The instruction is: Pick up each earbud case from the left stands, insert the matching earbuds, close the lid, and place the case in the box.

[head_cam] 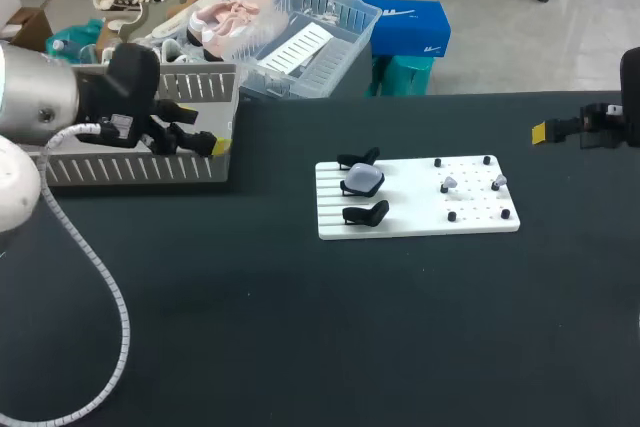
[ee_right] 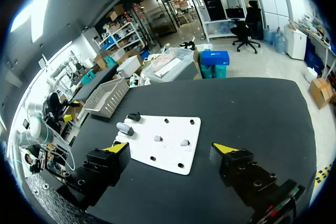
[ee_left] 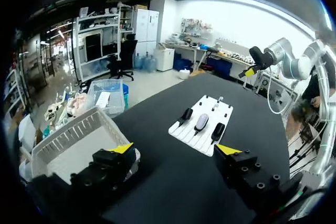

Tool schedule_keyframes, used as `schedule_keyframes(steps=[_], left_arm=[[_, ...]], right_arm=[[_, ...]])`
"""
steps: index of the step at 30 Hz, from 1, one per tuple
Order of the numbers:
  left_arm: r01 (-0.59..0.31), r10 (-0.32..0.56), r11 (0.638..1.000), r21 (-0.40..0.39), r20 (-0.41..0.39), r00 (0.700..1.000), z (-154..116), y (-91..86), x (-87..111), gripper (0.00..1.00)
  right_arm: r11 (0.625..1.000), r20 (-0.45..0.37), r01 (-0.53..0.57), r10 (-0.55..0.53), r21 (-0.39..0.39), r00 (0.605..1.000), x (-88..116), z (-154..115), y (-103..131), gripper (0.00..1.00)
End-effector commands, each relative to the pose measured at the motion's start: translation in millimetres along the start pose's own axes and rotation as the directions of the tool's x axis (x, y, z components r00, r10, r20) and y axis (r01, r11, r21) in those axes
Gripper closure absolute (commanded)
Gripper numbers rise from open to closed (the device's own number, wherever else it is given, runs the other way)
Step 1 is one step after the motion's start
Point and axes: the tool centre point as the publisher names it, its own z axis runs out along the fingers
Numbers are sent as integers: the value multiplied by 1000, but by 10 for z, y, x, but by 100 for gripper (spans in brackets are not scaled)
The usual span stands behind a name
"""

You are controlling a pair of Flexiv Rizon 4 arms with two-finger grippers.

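Note:
A white board (head_cam: 400,215) lies mid-table. On its left part stand two black stands (head_cam: 366,214) with a pale earbud case (head_cam: 362,180) between them. Two small pale earbuds (head_cam: 449,184) sit among black pegs on its right part. In the left wrist view the case (ee_left: 201,122) and board (ee_left: 190,134) lie ahead of my open left gripper (ee_left: 176,149). My left gripper (head_cam: 196,130) hangs over the grey box (head_cam: 140,169) at the far left. My right gripper (head_cam: 550,130) stands open at the far right, away from the board (ee_right: 173,156); its view shows the case (ee_right: 125,128) and earbuds (ee_right: 185,142).
A clear plastic basket (head_cam: 310,42) stands behind the table's far edge near the box. A white coiled cable (head_cam: 100,277) runs from my left arm across the table's left side.

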Motion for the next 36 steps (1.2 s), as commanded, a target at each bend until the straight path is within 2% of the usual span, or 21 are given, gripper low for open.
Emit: schedule_keyframes(steps=[1,3,7,11,14,18,24,26,36], left_arm=[[-314,255,898,309,218,942,158,-30,4,0],[-349,289,870,348,213,933,218,-92,13,0],[-442,372,823,357,249,894,329,-194,75,0],[-472,392,797,376,272,879,451,-254,113,0],[-476,395,794,378,275,877,575,-282,140,0],[-471,390,799,375,274,879,719,-350,130,0],[-361,298,868,341,224,928,944,-395,47,0],[-354,293,878,323,224,930,985,-417,37,0],[-370,311,879,302,226,923,1232,-576,127,0]], right_arm=[[1000,-1,1,-1,-2,1000,-3,6,-9,0],[1000,-1,1,-1,-2,1000,-3,6,-9,0],[1000,-1,1,-1,-2,1000,-3,6,-9,0],[1000,-1,1,-1,-2,1000,-3,6,-9,0],[1000,-1,1,-1,-2,1000,-3,6,-9,0],[1000,-1,1,-1,-2,1000,-3,6,-9,0],[1000,-1,1,-1,-2,1000,-3,6,-9,0],[1000,-1,1,-1,-2,1000,-3,6,-9,0],[1000,-1,1,-1,-2,1000,-3,6,-9,0]])
